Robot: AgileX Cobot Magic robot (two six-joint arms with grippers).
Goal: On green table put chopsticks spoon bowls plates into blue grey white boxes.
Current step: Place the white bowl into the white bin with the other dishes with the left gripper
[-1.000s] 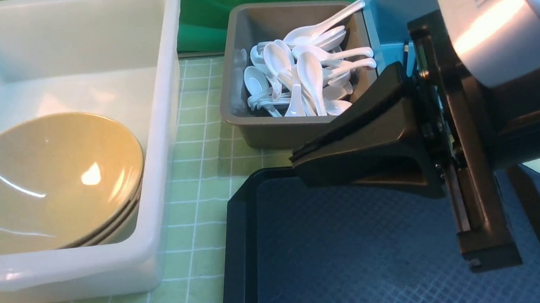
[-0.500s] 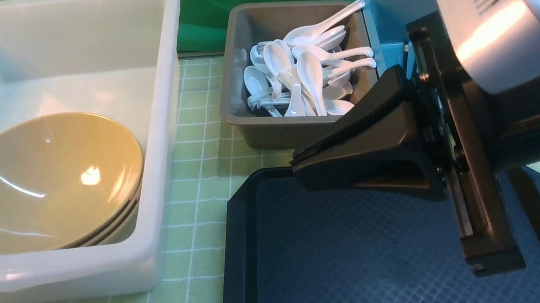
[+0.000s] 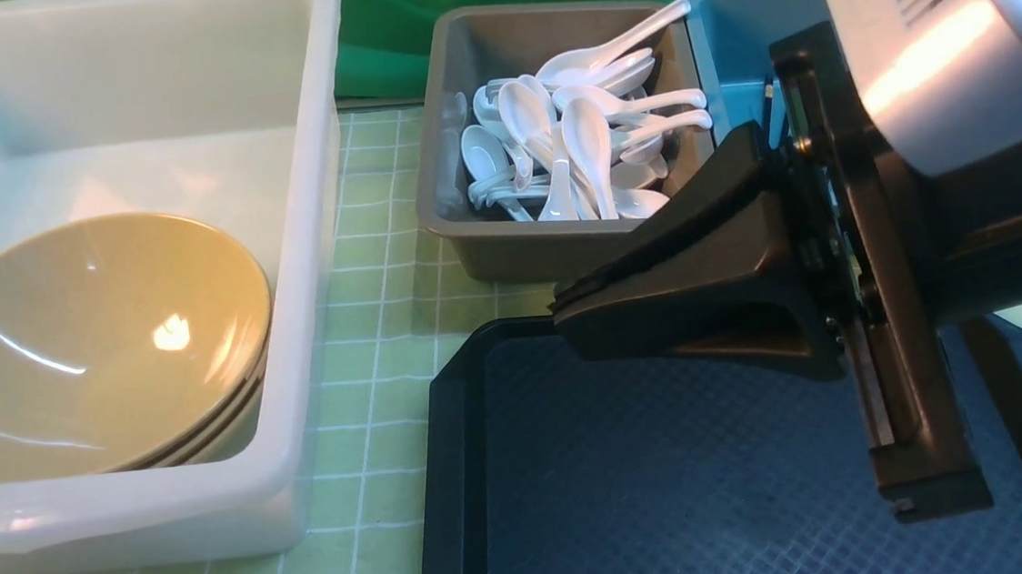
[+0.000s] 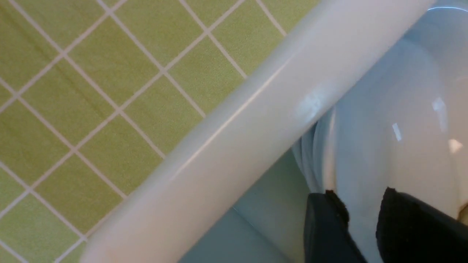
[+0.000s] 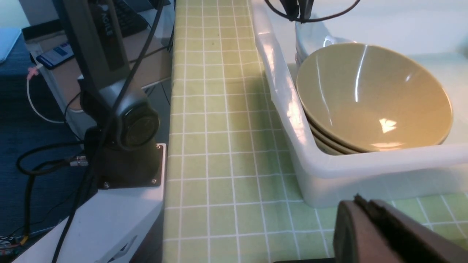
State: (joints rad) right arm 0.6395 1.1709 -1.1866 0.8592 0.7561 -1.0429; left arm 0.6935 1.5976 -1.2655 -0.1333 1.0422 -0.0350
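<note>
Base layer is the green table [image 3: 382, 270]. Biggest tub is the white box [image 3: 322, 201], on my left side. The black tray [image 3: 673, 493] sits front centre, and the part in view is bare. My right gripper [image 3: 567, 305] hangs over the tray's far edge with its fingers pressed together, holding nothing and pointing toward my left. The bowls [image 3: 96, 347] are an olive-tan nested stack, tilted, inside the white box at its near end. The grey box [image 3: 508, 255] stands beyond the tray, and the blue box [image 3: 733, 41] just beside it is mostly hidden behind my right arm, contents unreadable. The plates [image 4: 384, 120] are a small white stack inside the white box, just within its rim, next to the bowls. The spoons [image 3: 586, 140] are heaped in the grey box. My left gripper [image 4: 360, 199] is right at the plate stack, fingers [image 4: 325, 226] slightly apart with white glaze in the gap. I can't tell if they pinch a plate or are free. Key relation: plates lie directly below my left fingers, with no long axis to align. My left arm is the near one, and the right is well apart. My guess is the next move is to open wider and close on a plate.
</note>
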